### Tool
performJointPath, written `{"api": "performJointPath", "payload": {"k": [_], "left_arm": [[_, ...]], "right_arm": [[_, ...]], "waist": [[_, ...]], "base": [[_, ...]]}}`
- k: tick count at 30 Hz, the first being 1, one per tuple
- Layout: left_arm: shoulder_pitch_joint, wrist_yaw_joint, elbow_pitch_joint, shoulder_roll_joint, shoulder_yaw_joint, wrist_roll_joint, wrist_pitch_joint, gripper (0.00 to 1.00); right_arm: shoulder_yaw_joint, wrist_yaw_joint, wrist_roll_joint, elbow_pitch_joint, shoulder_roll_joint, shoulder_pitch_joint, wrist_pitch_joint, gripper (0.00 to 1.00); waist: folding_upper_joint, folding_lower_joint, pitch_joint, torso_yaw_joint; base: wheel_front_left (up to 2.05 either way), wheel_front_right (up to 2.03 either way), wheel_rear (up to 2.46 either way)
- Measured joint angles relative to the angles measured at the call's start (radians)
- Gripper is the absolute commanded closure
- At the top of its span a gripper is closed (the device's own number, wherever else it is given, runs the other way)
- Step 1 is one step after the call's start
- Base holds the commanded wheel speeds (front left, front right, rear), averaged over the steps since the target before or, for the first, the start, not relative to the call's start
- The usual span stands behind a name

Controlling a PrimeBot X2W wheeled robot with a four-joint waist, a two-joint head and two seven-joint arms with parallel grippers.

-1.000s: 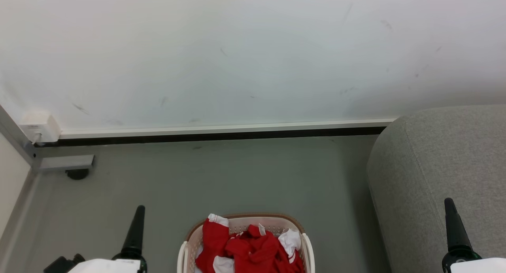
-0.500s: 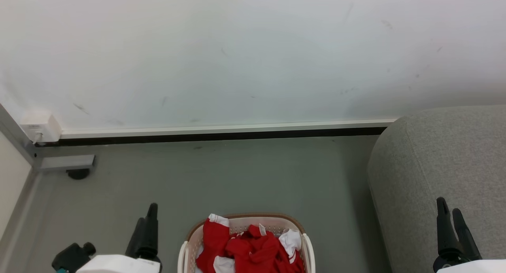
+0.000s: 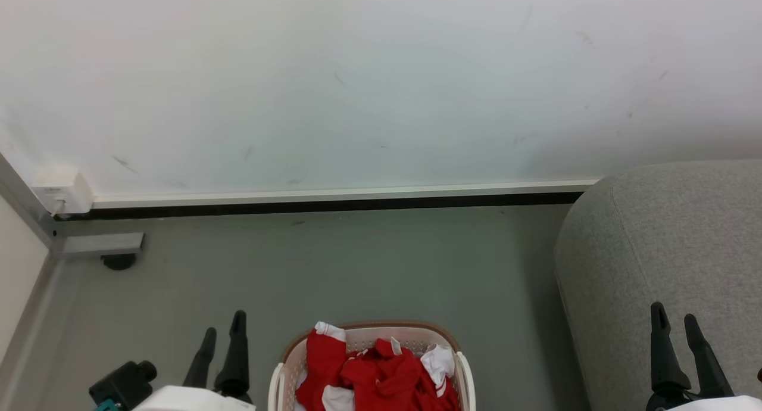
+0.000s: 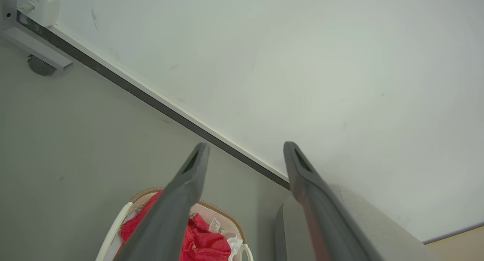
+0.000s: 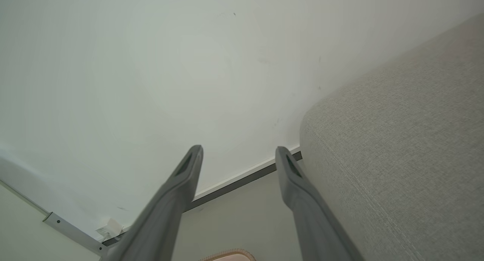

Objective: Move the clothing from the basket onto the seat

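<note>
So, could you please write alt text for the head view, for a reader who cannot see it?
A cream basket holding red and white clothing stands on the grey floor at bottom centre, the grey seat to its right. The left gripper and right gripper, both open and empty, rise from the lower corners before a white wall.

Head camera high, downward; wrist cameras low; wall (image 3: pixel 357 71) and basket (image 3: pixel 369 325) shared.

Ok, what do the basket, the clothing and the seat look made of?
Basket: likely cream plastic, smooth perforated walls, brown woven-looking rim. Clothing: soft red fabric, crumpled, white trim. Seat: grey woven upholstery, visible weave and a seam.
</note>
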Motion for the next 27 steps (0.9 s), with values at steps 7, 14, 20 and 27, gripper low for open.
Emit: {"api": "performJointPath", "payload": {"k": [7,14,20,27], "left_arm": [[0.004,0.009,-0.011,0.001,-0.007,0.1,-0.025,0.0],[0.009,0.011,-0.013,0.004,-0.016,0.197,-0.043,0.0],[0.011,0.015,-0.014,0.008,-0.026,0.268,-0.058,0.0],[0.013,0.019,-0.015,0.011,-0.035,0.338,-0.073,0.0]], "right_arm": [[0.005,0.0,-0.08,-0.001,0.0,0.009,-0.02,0.0],[0.007,0.0,-0.158,-0.005,0.001,0.013,-0.038,0.0],[0.009,0.0,-0.224,-0.005,0.002,0.015,-0.053,0.0],[0.009,0.0,-0.299,-0.003,0.002,0.015,-0.071,0.0]], "waist": [[0.0,0.0,0.001,0.0],[0.0,0.0,0.002,-0.002],[0.0,0.0,0.006,-0.001],[0.0,0.0,0.009,0.0]], "base": [[0.0,0.0,0.0],[0.0,0.0,0.0],[0.0,0.0,0.0],[0.0,0.0,0.0]]}}
